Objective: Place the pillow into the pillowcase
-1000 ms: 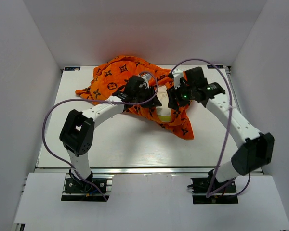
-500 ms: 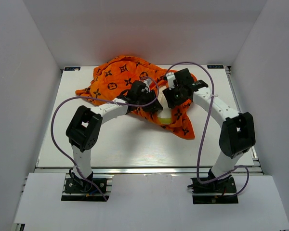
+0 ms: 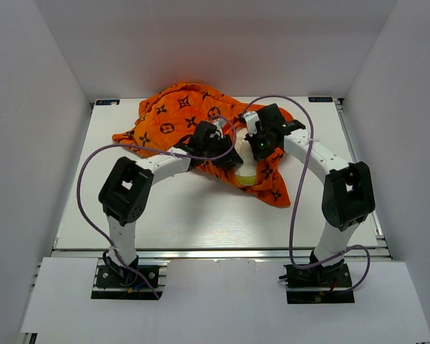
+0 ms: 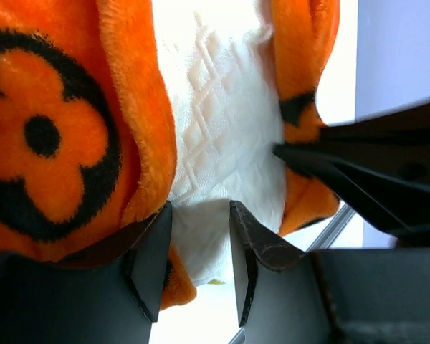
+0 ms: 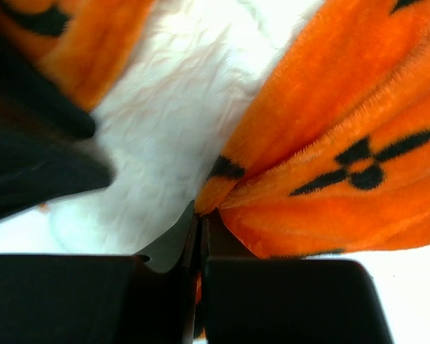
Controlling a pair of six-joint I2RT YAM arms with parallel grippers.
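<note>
- White table (image 3: 165,215) in a walled enclosure; orange pillowcase (image 3: 175,107) heaped from centre toward 11 o'clock.
- Change: the right arm has folded inward, bringing the right gripper (image 5: 198,215) closer to the pillow (image 4: 222,129) at table centre. Insertion is probably under way.
- Right fingers: clamped on the pillowcase hem, pillow at their 11 o'clock.
- Left gripper (image 4: 198,215): jaws slightly parted, pillow at 12 o'clock; whether it grips anything is unclear.

No words or numbers can be read anywhere. The orange pillowcase (image 4: 132,107) bears only black flower and star emblems (image 4: 43,136), one up and left of the left gripper (image 4: 198,218). Two dark tags (image 3: 106,102) at the table's (image 3: 201,215) far edge are too small to read.
</note>
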